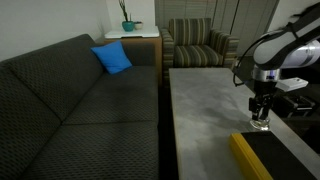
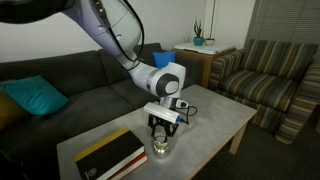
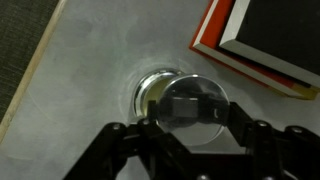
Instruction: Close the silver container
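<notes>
An exterior view looks along the grey table (image 1: 200,110) toward a striped armchair (image 1: 200,45), with the sofa (image 1: 70,100) alongside. An exterior view faces that sofa (image 2: 70,75) across the same table (image 2: 215,118) from mid-distance. The wrist view looks straight down, close, on the tabletop (image 3: 90,70) and a black book (image 3: 270,35) corner.

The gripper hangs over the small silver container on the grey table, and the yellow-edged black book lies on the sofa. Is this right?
Only the book is wrong: the black book lies on the grey table, near the silver container under the gripper, not on the sofa. Both exterior views show it.
</notes>
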Robot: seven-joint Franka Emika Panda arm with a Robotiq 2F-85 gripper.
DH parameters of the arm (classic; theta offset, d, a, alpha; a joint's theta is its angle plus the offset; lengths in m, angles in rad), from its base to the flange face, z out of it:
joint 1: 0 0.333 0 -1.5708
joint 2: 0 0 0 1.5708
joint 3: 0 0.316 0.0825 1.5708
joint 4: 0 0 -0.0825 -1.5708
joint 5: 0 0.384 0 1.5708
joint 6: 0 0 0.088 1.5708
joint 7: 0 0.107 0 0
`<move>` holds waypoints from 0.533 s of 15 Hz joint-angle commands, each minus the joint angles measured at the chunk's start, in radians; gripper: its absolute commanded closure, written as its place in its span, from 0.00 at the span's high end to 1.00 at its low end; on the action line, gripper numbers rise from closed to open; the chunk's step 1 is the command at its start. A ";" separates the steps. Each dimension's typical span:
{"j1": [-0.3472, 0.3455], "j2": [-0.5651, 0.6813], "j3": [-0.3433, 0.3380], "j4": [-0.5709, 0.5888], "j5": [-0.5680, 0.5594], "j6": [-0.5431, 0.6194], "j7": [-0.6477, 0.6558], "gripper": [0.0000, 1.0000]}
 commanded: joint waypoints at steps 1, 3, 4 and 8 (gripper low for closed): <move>0.016 0.000 -0.032 0.000 0.019 -0.016 0.053 0.44; 0.023 0.000 -0.051 -0.005 0.017 -0.003 0.102 0.44; 0.022 0.000 -0.060 -0.008 0.016 0.004 0.121 0.44; 0.012 0.000 -0.065 -0.019 0.017 0.037 0.143 0.44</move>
